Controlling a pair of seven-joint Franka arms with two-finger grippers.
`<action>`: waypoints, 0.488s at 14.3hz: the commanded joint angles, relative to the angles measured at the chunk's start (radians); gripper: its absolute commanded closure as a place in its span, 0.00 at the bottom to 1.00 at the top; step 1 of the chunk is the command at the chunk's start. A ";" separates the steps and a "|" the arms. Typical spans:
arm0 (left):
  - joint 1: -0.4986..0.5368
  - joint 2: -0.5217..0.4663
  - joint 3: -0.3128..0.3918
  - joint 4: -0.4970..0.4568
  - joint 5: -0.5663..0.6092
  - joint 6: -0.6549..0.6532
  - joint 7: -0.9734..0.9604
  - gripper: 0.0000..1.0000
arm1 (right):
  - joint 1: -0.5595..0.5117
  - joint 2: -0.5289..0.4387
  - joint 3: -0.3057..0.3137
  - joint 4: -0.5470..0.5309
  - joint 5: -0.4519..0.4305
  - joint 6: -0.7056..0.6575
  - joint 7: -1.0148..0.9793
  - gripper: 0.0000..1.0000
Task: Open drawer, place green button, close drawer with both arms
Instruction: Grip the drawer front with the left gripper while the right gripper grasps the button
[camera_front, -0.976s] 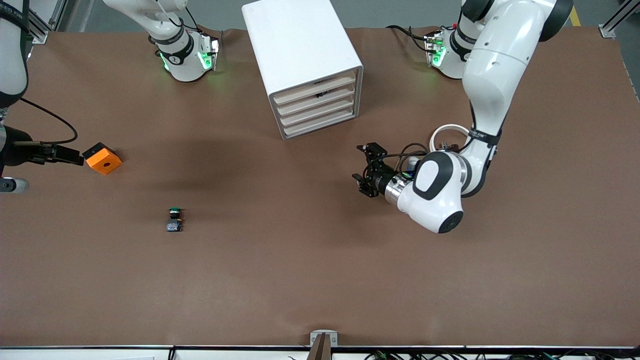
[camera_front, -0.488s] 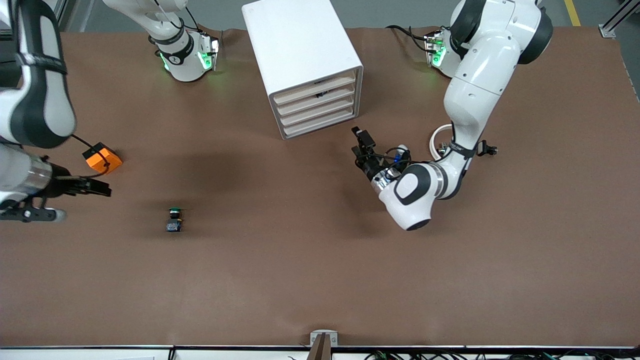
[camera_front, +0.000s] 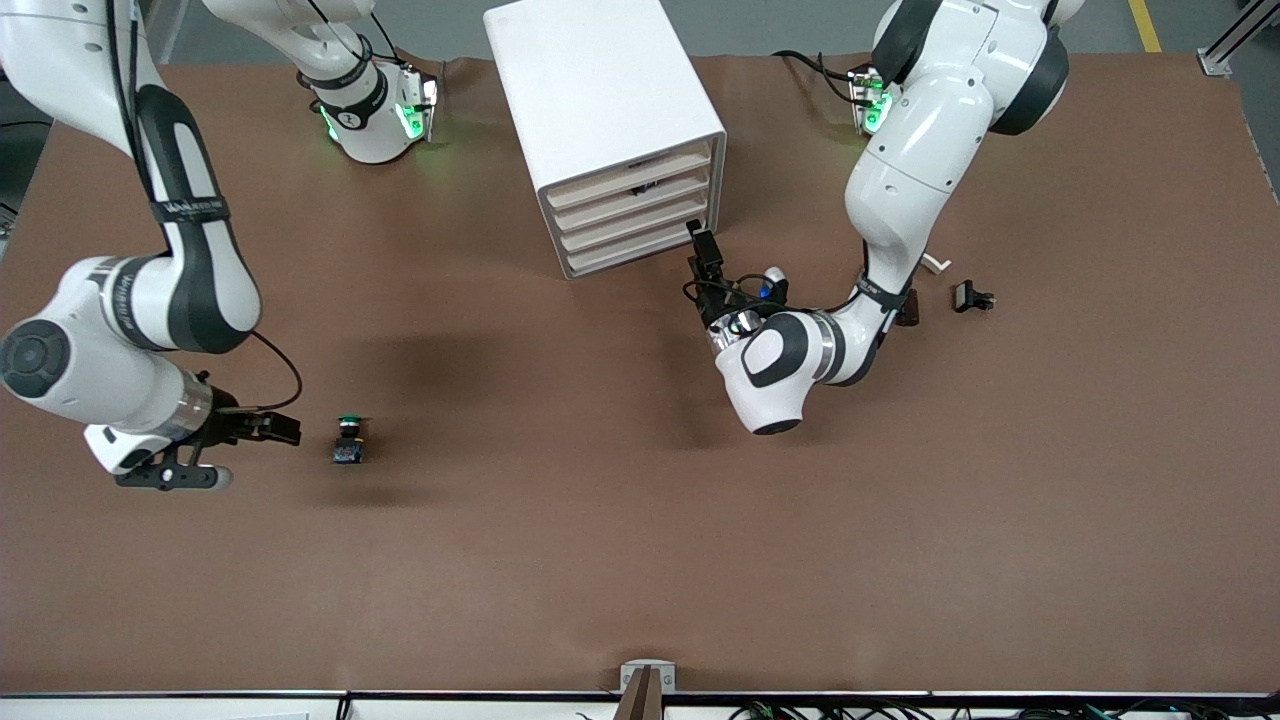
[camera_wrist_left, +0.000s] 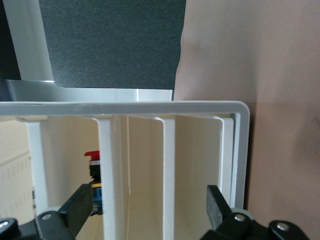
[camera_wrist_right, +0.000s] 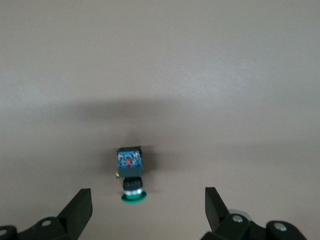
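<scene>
A brown mat covers the table (camera_front: 620, 540), with the two arm bases along its edge farthest from the front camera and a white cabinet (camera_front: 600, 100) standing between them, its four beige drawer fronts angled toward the left arm's end of the table. The drawer (camera_front: 635, 226), third from the top, sits flush and closed like the others. The left arm bends down from its base, folds at a low elbow and points its wrist back up toward the cabinet's front; the left gripper (camera_front: 704, 262) sits just in front of the drawer fronts at their lower corner, fingers (camera_wrist_left: 80, 207) spread apart and holding nothing, the wrist view filled by the cabinet's ribs. The right arm sweeps out and down toward its own end of the table, its forearm held high and sloping down to the wrist. The right gripper (camera_front: 283, 430) points straight down, well above the mat and off to the side of the button (camera_front: 348, 440), its fingers (camera_wrist_right: 80, 207) spread wide with nothing between them. The button (camera_wrist_right: 130, 172) lies on its side on the mat, well apart from the cabinet and nearer the front camera. A small black part (camera_front: 970, 297) lies near the left arm.
</scene>
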 joint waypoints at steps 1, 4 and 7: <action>-0.005 0.033 0.006 0.022 0.001 -0.024 -0.010 0.16 | 0.017 -0.015 -0.001 -0.081 0.023 0.092 0.019 0.00; -0.019 0.033 0.004 0.008 0.001 -0.024 0.004 0.38 | 0.029 0.017 -0.001 -0.118 0.023 0.178 0.021 0.00; -0.035 0.034 0.003 0.001 0.001 -0.024 0.036 0.44 | 0.044 0.072 0.002 -0.115 0.038 0.235 0.023 0.00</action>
